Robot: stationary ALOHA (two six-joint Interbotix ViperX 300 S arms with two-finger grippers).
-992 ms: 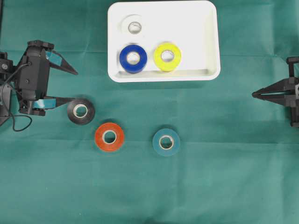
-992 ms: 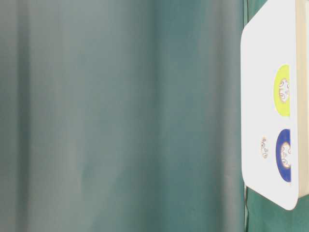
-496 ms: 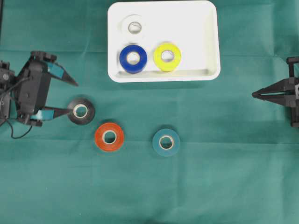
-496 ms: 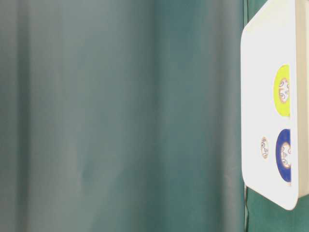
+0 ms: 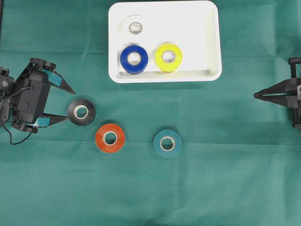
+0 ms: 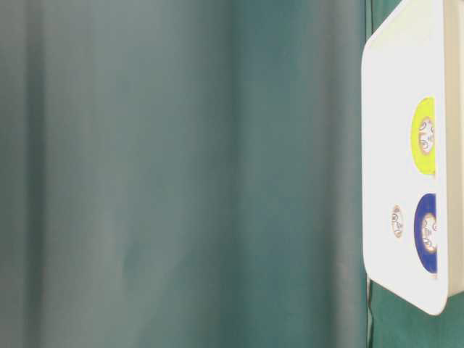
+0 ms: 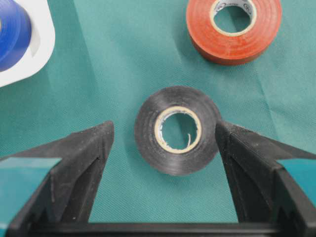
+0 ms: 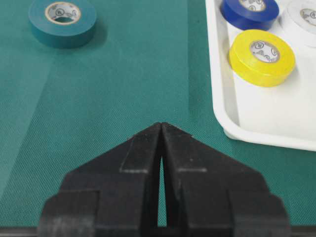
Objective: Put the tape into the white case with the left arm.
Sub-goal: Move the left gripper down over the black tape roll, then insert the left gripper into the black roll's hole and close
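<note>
A black tape roll (image 5: 90, 112) (image 7: 148, 133) lies flat on the green cloth, left of centre. My left gripper (image 5: 70, 104) (image 7: 163, 128), with teal bands, is open just left of the roll. In the left wrist view the roll sits at the mouth of the jaws, against one fingertip (image 7: 223, 133) and apart from the other. The white case (image 5: 197, 37) (image 6: 395, 109) (image 8: 261, 113) at the back holds a blue roll (image 5: 126, 59), a yellow roll (image 5: 160, 57) and a white roll (image 5: 127, 23). My right gripper (image 5: 255, 95) (image 8: 161, 124) rests shut at the right edge with nothing in it.
An orange roll (image 5: 101, 138) (image 7: 197, 29) lies just right of and nearer than the black one. A teal roll (image 5: 157, 143) (image 8: 39, 24) lies at the middle. A loose black cable (image 5: 14, 141) hangs by the left arm.
My left gripper has moved toward the near edge of the table, so its open fingers now flank the black roll's left side. The rolls and the right arm have not moved.
</note>
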